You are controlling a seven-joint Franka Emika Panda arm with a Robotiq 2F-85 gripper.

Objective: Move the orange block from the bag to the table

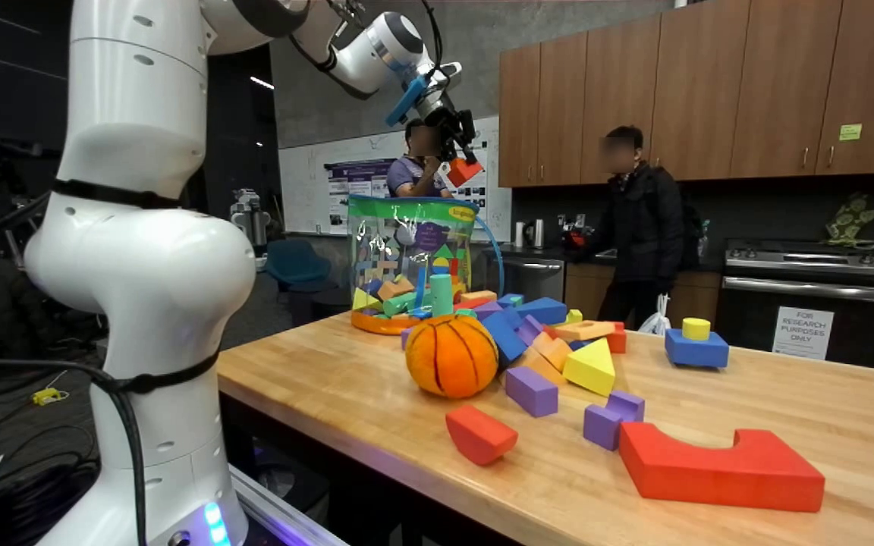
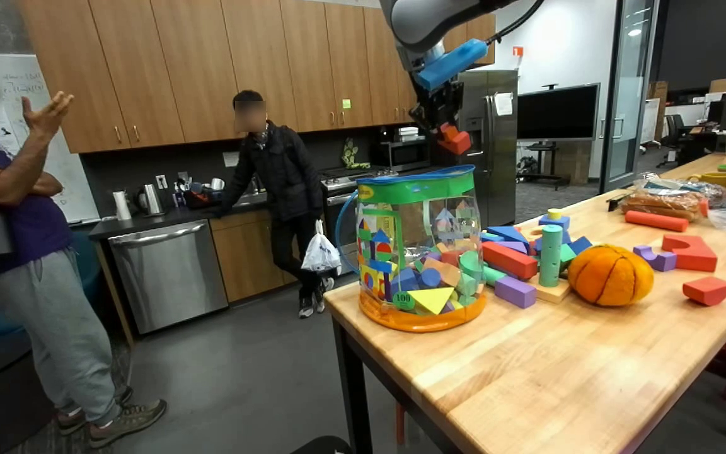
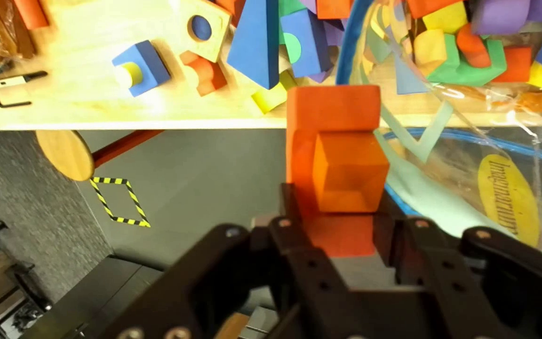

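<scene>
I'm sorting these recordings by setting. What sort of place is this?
Most likely a kitchen area in a research lab or office: there is a stove and a refrigerator, and the sign on the stove reads "FOR RESEARCH PURPOSES".

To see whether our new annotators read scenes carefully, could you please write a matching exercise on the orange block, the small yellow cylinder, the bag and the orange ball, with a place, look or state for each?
Column one:
1) orange block
2) small yellow cylinder
3) bag
4) orange ball

Column two:
A) see-through, with toy pieces inside
B) marked with dark lines
C) held in the gripper
D) on top of a blue block

Right pairs: 1-C, 2-D, 3-A, 4-B.
</scene>
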